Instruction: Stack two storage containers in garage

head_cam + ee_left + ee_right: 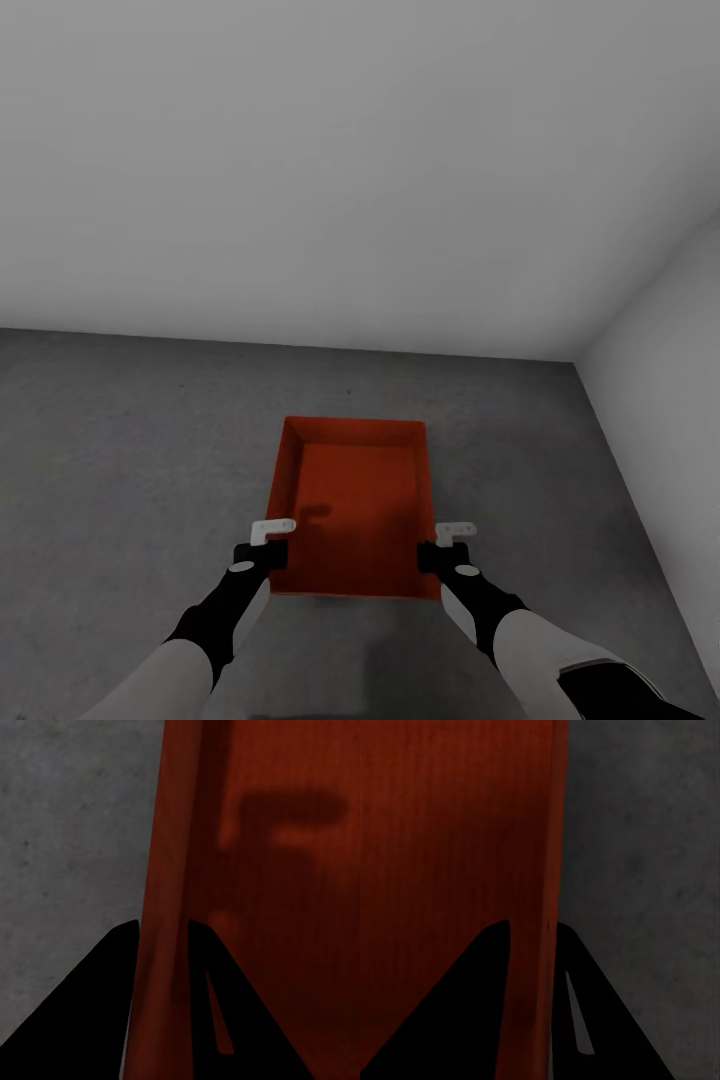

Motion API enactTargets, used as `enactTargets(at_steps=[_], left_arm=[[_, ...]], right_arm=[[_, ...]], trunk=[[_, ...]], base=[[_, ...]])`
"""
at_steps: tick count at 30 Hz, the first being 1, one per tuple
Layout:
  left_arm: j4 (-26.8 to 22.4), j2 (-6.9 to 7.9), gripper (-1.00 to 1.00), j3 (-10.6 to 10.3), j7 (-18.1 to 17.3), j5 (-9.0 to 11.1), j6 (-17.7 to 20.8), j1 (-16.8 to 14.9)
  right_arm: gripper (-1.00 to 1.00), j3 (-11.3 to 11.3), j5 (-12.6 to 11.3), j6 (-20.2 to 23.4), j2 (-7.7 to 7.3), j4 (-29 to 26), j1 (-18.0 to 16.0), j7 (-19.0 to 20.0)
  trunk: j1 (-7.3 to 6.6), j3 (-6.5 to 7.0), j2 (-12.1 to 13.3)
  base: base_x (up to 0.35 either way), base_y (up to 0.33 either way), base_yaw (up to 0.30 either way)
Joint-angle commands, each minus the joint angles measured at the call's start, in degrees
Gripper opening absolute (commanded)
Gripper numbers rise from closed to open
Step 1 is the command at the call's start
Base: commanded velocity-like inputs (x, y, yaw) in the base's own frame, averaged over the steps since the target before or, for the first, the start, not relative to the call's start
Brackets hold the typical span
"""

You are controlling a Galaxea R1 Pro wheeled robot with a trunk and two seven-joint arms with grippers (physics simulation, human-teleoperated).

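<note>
While pale grey walls (350,150) meet in a corner at the far right, the dark concrete floor (120,450) of the garage spreads beneath a single orange-red storage container (352,505), held level just ahead of the robot and apparently slightly above the floor, judging by the shadow under its near edge. Left claw (272,528) is clenched on the container's left wall, one finger on each side of it; right claw (455,530) grips the right wall likewise. Step in hand, as judged: setting this bin down. Next move calls for lowering both arms evenly, then releasing both walls together.
</note>
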Motion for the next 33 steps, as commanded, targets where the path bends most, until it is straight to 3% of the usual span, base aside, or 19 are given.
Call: enactTargets(at_steps=[1, 18, 25, 33], left_arm=[[-0.01, -0.08, -1.00, 0.70, 2.61, 3.41, 0.42, 0.01], [-0.01, -0.18, -1.00, 0.70, 2.70, 3.40, 0.42, 0.01], [-0.03, -0.19, -1.00, 0.70, 2.68, 3.41, 0.43, 0.01], [-0.04, -0.19, -1.00, 0.70, 2.68, 3.41, 0.42, 0.01]], right_arm=[[-1.00, -2.44, 0.05, -1.99, 0.03, -0.14, -0.03, -4.43], [-1.00, -2.44, 0.06, -1.99, 0.03, -0.14, -0.03, -4.40], [-1.00, -2.44, 0.05, -1.99, 0.03, -0.14, -0.03, -4.40], [-1.00, -2.44, 0.07, -1.99, 0.03, -0.14, -0.03, -4.40]], trunk=[[0.00, -0.03, -0.01], [0.00, -0.03, -0.01], [1.53, -1.28, -2.82], [1.53, -1.28, -2.82]], base=[[0.000, -0.004, 0.000], [0.000, 0.000, 0.000], [0.000, 0.000, 0.000], [0.000, 0.000, 0.000]])
